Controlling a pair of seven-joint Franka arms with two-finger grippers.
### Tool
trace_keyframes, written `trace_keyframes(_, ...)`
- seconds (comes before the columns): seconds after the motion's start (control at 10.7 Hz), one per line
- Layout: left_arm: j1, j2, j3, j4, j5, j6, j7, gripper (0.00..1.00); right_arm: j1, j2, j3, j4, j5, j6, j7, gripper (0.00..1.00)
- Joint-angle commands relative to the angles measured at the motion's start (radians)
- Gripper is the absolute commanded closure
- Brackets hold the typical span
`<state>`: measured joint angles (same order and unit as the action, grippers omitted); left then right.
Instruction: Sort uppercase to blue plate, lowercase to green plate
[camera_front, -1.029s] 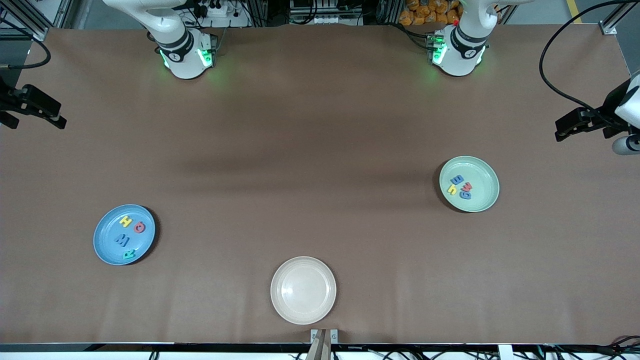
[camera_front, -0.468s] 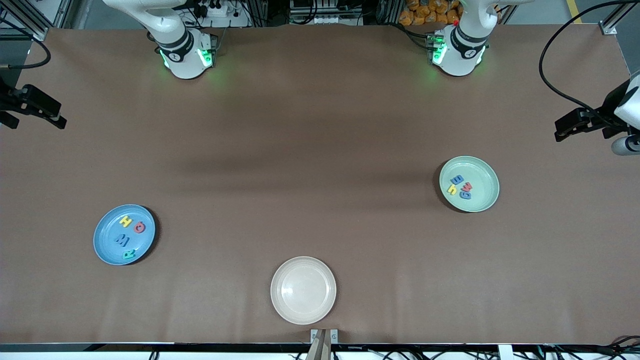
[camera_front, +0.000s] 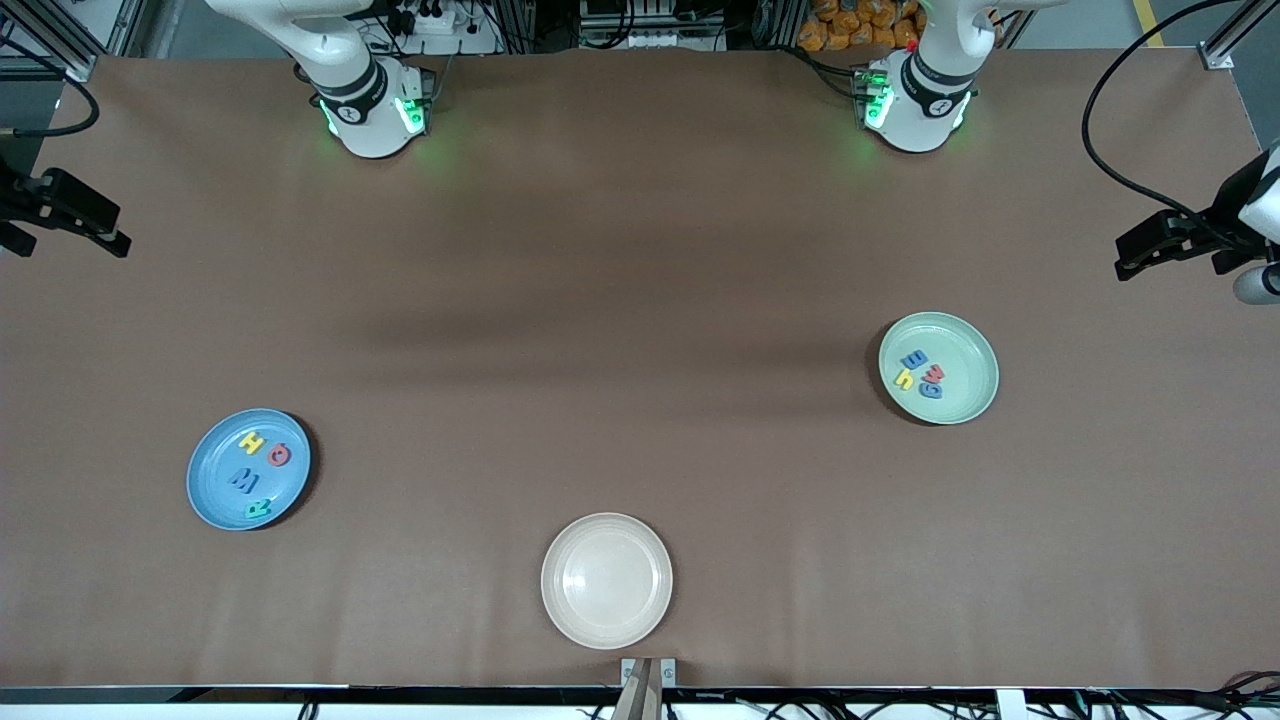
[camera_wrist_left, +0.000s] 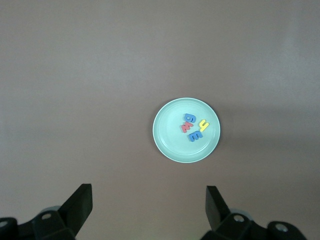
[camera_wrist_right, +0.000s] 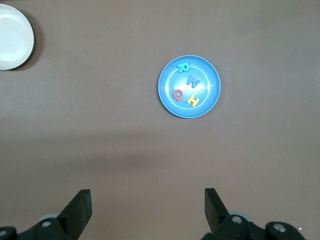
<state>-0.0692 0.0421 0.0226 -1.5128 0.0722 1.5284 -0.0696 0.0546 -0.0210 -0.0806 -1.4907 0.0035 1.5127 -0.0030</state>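
**Both arms parked high, letters sorted on their plates**

Almost nothing has shifted since a second ago: only the left gripper (camera_front: 1190, 245) at the edge of the front view has drifted a touch toward that edge; plates and letters lie as they did.

Its jaws stand wide apart with nothing between them, held high over the surface (camera_front: 640, 300) at the left arm's end. The right gripper (camera_front: 65, 215) waits the same way, jaws released and empty, high over the right arm's end.

Under the left wrist camera sits the green plate (camera_wrist_left: 170, 145), and the four lowercase (camera_front: 921, 372) letters lie clustered on it: blue m, yellow h, red w, blue g. Under the right wrist camera sits the blue plate (camera_wrist_right: 210, 97), carrying the four uppercase (camera_front: 258, 473) letters: yellow H, red Q, blue M and teal R, the R nearest the front camera.

A cream-white plate (camera_front: 560, 610) rests between the two, nearest the front camera, with no letters on it.
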Motion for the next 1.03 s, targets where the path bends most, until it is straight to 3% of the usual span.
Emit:
trace_keyframes(0.0,-0.001,-0.007,0.004,0.01,-0.028,-0.042,0.008,0.0,-0.004,-0.013,0.002,-0.013,-0.007,-0.002,0.006,0.0)
trace_keyframes(0.47,0.0,-0.05,0.002,-0.036,-0.029,-0.096,-0.013,0.0,-0.002,-0.011,0.002,-0.013,-0.007,-0.002,0.006,0.0)
trace_keyframes(0.75,0.0,-0.129,-0.001,-0.17,-0.029,-0.011,-0.015,0.0,-0.002,-0.011,0.002,-0.013,-0.007,-0.002,0.006,0.0)
trace_keyframes(0.94,0.0,-0.13,-0.001,-0.167,-0.029,-0.011,-0.013,0.0,-0.001,-0.011,0.002,-0.013,-0.007,-0.003,0.006,0.0)
